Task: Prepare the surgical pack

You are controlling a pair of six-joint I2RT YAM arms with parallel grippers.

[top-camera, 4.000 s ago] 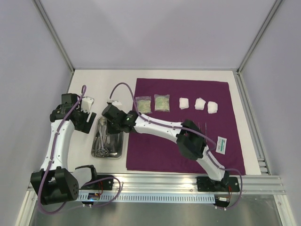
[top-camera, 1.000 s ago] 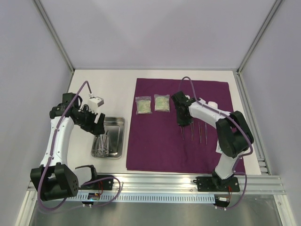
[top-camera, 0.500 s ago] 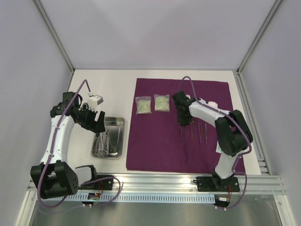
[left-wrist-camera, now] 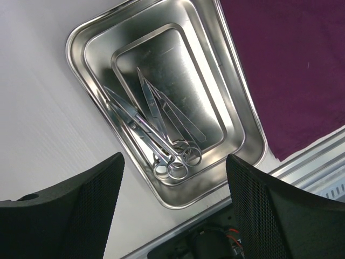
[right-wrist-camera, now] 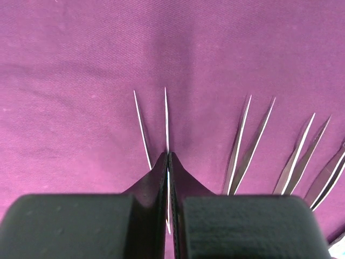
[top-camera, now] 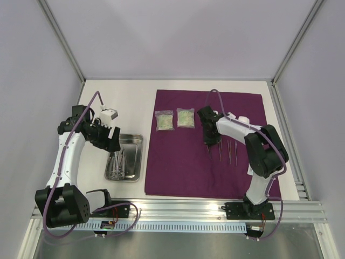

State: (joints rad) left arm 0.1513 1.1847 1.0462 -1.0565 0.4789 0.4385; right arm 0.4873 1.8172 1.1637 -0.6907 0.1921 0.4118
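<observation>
Laying out instruments on the sheet: my right tool is low over the purple cloth, its jaws closed on one leg of a pair of tweezers whose tips point away from the camera. This pair lies at the left end of a row, just beside the other tweezers. My left tool hangs wide open and empty above the tray, which sits on the table beside the sheet and holds the scissors. I judge the tweezers step to be near its end. Next I'd open the right jaws and lift straight up so the row isn't nudged. The scissors come after that.
</observation>
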